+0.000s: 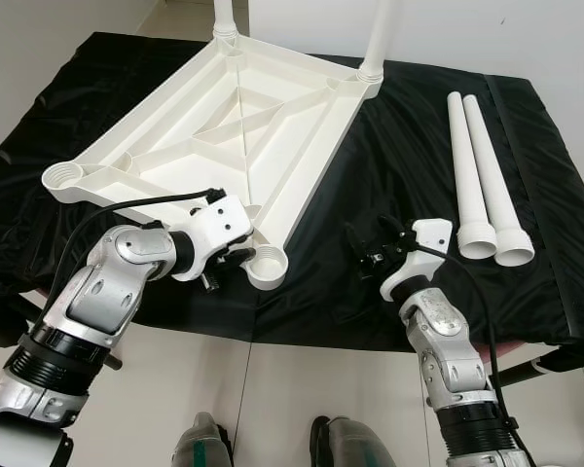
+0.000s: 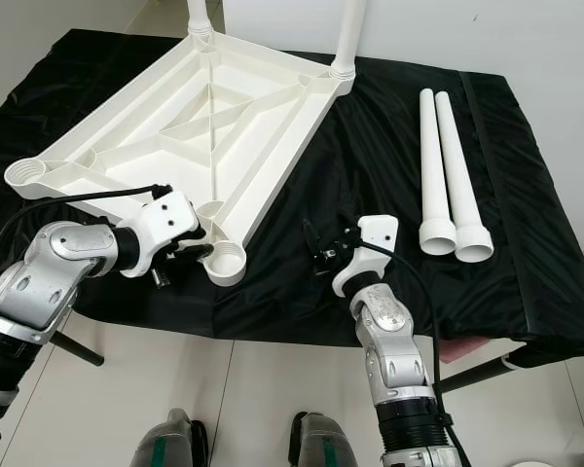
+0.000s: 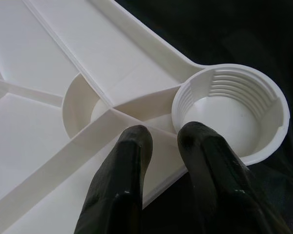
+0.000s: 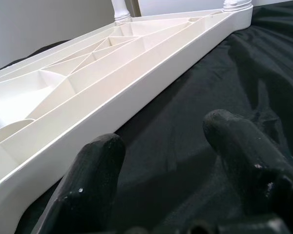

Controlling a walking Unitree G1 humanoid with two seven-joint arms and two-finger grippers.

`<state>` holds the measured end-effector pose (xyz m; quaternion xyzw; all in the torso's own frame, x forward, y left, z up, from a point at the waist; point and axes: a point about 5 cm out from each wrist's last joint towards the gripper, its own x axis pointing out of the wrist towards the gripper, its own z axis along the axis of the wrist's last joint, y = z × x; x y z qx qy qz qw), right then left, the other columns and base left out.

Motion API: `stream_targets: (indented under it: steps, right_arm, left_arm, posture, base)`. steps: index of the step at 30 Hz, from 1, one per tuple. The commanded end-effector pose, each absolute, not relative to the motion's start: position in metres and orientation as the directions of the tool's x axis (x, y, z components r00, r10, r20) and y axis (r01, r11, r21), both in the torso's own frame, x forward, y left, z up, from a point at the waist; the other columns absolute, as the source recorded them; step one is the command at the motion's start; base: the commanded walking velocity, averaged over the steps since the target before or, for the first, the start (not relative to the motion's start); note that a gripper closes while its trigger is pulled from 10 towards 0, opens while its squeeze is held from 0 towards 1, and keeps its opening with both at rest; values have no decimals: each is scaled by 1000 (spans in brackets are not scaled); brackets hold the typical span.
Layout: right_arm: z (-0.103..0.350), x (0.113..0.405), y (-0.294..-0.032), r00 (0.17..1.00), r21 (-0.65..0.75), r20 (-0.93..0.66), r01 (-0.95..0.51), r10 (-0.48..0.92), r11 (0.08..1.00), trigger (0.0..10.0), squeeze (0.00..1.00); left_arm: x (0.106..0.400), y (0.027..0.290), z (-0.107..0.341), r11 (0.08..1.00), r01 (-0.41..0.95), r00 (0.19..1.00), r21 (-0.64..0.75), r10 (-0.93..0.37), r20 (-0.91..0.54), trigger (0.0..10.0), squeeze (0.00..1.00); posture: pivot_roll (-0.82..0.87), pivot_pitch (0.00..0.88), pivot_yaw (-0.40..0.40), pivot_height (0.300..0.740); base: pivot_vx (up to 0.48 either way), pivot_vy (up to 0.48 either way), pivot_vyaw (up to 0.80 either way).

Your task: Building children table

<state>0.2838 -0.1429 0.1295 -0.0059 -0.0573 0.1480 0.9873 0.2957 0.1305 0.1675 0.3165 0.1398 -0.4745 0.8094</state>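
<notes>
Upturned white tabletop (image 1: 224,117) without readable writing, left tool (image 3: 161,146) nearly closed at its corner socket (image 3: 232,114), right tool (image 4: 166,151) open

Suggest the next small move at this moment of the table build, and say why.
Probably the right gripper should reach right for one of the two loose legs on the black cloth. Its fingers are open and empty, two legs already stand in the far sockets, and the left gripper rests at the tabletop's empty near socket.
</notes>
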Motion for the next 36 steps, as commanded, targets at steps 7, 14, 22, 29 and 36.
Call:
stream_targets:
  steps: [7, 14, 22, 29, 36]
  right_arm:
    - [129, 283, -142, 951, -18, 102, -291, 291, 957, 10000, 0]
    - [130, 284, -143, 951, -20, 103, -290, 291, 957, 10000, 0]
    - [132, 285, -144, 953, -24, 108, -283, 284, 959, 10000, 0]
    - [133, 285, -144, 954, -23, 111, -277, 278, 960, 10000, 0]
    - [132, 283, -144, 955, -19, 110, -275, 275, 961, 10000, 0]
  left_arm:
    - [298, 121, 157, 374, 842, 537, 389, -652, -536, 10000, 0]
    - [299, 97, 156, 367, 853, 516, 371, -697, -498, 10000, 0]
    - [301, 55, 158, 348, 871, 479, 347, -759, -440, 10000, 0]
    - [303, 37, 161, 337, 877, 463, 343, -783, -415, 10000, 0]
    - [309, 24, 165, 349, 867, 477, 356, -788, -389, 10000, 0]
  posture:
    - [-66, 76, -14, 740]
    - [-77, 76, -15, 740]
    - [-87, 75, -13, 740]
    - [-93, 76, -8, 740]
    - [-93, 80, -5, 740]
  base:
    - [0, 0, 0]
    - [0, 0, 0]
    - [0, 0, 0]
    - [0, 0, 0]
    - [0, 0, 0]
